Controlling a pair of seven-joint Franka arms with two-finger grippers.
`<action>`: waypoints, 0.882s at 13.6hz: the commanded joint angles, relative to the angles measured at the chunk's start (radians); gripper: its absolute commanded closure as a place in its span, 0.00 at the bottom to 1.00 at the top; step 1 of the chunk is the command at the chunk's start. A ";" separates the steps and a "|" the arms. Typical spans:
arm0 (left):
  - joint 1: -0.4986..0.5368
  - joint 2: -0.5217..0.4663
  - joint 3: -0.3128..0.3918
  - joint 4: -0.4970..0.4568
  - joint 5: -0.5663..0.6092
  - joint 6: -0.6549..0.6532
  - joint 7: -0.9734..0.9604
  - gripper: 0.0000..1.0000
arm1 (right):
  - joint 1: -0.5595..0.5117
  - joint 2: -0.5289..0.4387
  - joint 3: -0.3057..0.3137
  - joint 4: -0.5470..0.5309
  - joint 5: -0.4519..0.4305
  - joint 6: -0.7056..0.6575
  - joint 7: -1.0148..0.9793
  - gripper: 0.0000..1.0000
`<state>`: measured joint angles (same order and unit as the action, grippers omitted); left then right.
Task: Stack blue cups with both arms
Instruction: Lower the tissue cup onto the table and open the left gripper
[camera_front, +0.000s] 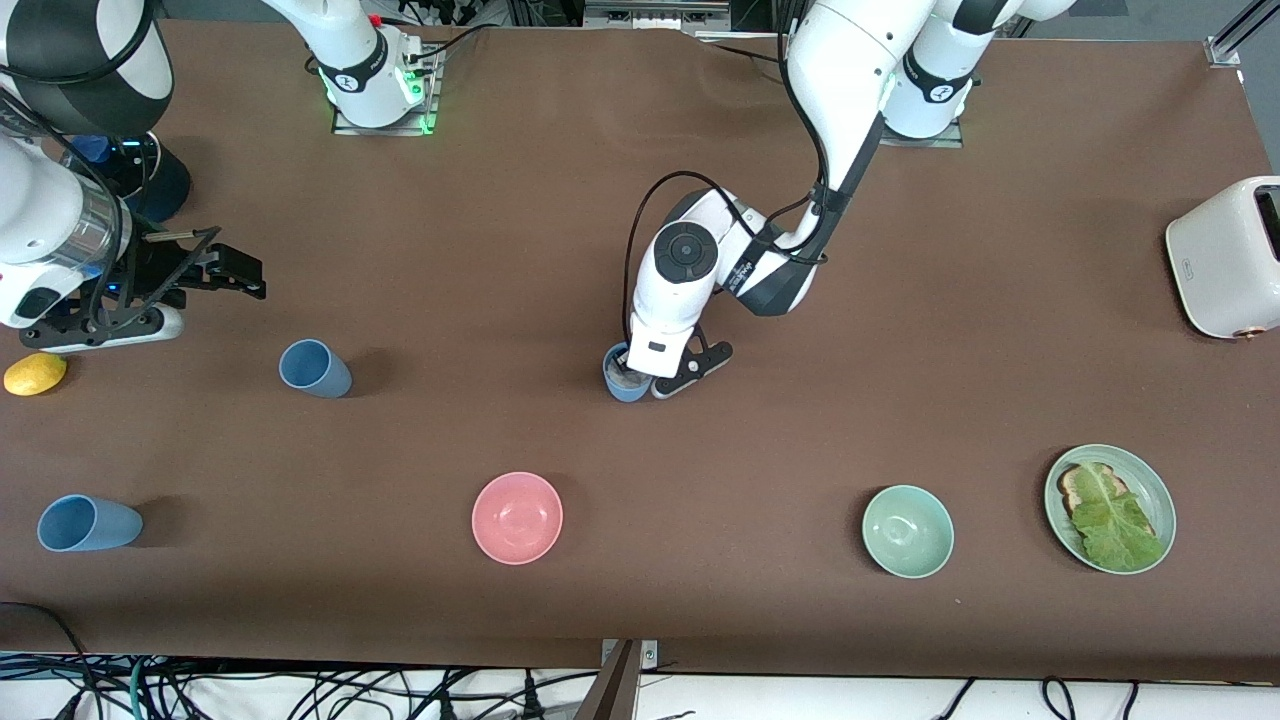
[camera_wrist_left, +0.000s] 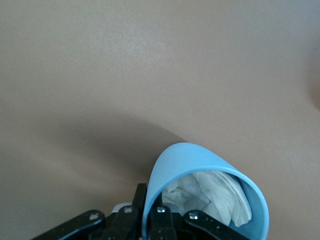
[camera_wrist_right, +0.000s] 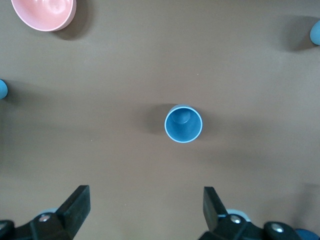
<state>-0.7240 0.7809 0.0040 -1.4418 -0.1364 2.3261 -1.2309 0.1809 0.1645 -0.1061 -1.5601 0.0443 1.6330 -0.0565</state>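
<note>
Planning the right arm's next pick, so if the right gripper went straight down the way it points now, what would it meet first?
Probably bare table: the open right gripper points down beside the upright blue cup, though depth is uncertain.

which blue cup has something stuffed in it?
The blue cup at mid-table, gripped at its rim by the left gripper: white crumpled paper sits inside. The other two cups look empty.

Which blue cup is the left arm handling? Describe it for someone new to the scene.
Start at the brown table and find its middle, where the left gripper reaches down. The blue cup there, alone among the cups, holds crumpled white material and has a finger over its rim.
</note>
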 joint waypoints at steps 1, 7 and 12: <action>-0.006 0.017 0.010 0.026 0.001 0.004 0.010 0.00 | -0.003 -0.010 0.000 0.002 -0.017 0.004 -0.017 0.00; -0.006 0.015 0.010 0.026 0.080 0.004 0.010 0.00 | -0.001 -0.049 0.006 0.015 -0.029 -0.018 -0.025 0.00; -0.008 0.011 0.010 0.026 0.080 0.004 0.010 0.00 | -0.003 -0.092 -0.004 0.012 -0.023 -0.067 -0.023 0.00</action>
<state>-0.7241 0.7827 0.0067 -1.4409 -0.0762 2.3317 -1.2290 0.1807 0.0862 -0.1067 -1.5476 0.0263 1.5841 -0.0634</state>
